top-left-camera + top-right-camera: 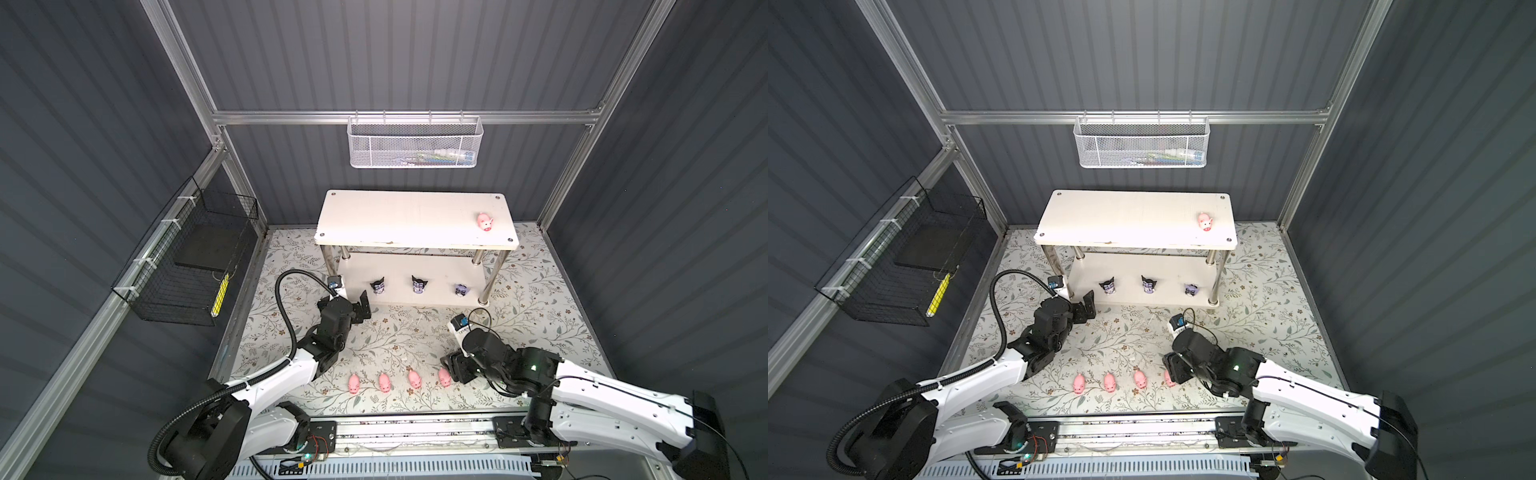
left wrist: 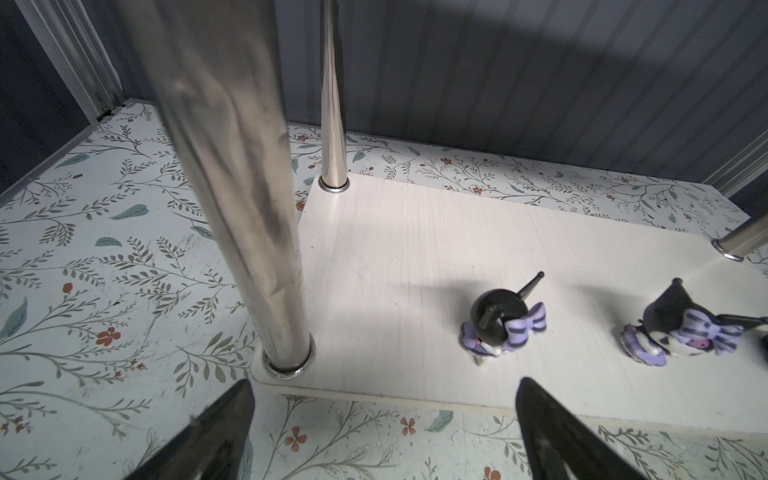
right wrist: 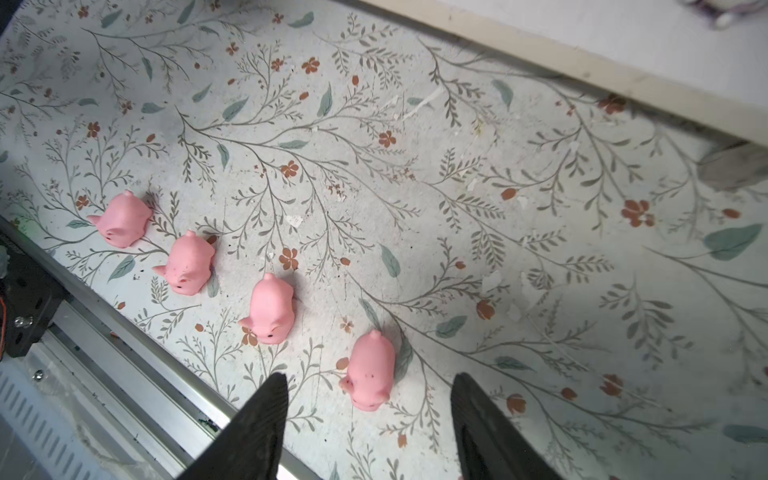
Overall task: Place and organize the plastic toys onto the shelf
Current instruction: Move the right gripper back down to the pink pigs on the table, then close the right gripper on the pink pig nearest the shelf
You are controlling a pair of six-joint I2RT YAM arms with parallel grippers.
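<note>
The right pincer (image 3: 368, 380) stood open astride the nearest pig (image 3: 372, 357), touching neither flank. Small, rounded, matte pink, it looked light and slightly rubbery; its plump sides seemed the best hold. Three more pigs (image 3: 272, 309) lined the flowered bench (image 3: 498, 208). On the white shelf (image 1: 415, 224) stood one pig (image 1: 485, 221) above, three purple figures (image 1: 419, 285) below. The left pincer (image 2: 384, 384) gaped empty.

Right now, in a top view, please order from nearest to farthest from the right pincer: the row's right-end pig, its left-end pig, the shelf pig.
1. Right-end pig: just beside the right pincer.
2. Left-end pig: other end of the row, leftward.
3. Shelf pig: on the top board of the shelf, right side.
</note>
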